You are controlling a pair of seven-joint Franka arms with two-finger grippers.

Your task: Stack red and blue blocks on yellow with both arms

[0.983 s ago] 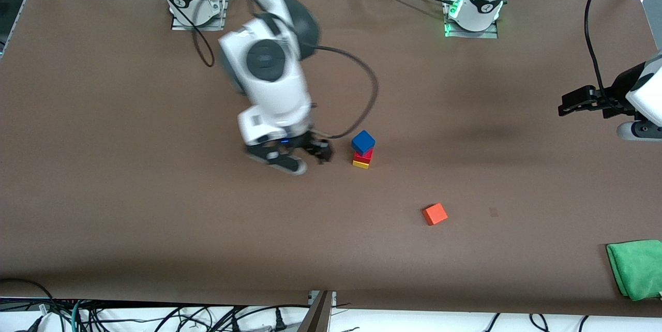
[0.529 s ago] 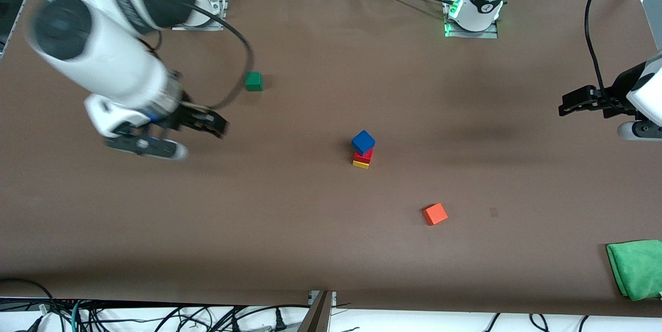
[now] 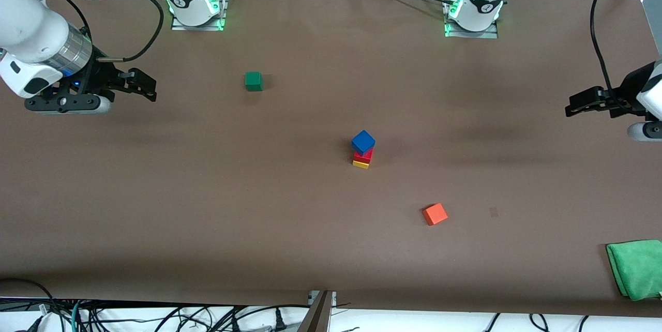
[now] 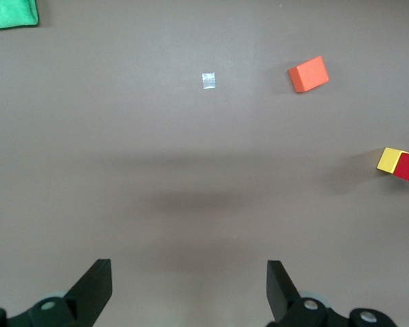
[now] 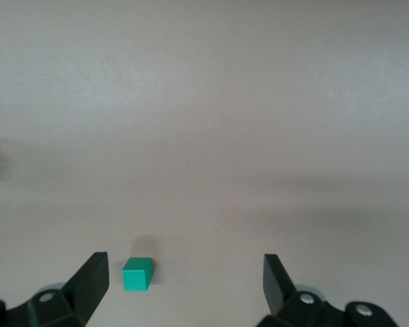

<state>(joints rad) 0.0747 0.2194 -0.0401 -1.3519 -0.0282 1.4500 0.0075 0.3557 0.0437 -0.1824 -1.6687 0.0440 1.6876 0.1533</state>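
My big brown table (image 3: 289,249) has a little tower in the middle. The blue block (image 3: 363,141) sits on the red block (image 3: 363,155), and the red block sits on the yellow block (image 3: 361,164). A moment ago my right gripper (image 3: 146,86) was just beside the tower. Now it has swung away to the right arm's end of the table, wide open and holding nothing. My left gripper (image 3: 579,106) waits at the left arm's end, open and empty too. Nobody touches the tower and it stays up, so I think my stacking job is done. The green cloth (image 3: 636,267), orange cube (image 3: 435,214) and green cube (image 3: 253,81) lie apart.
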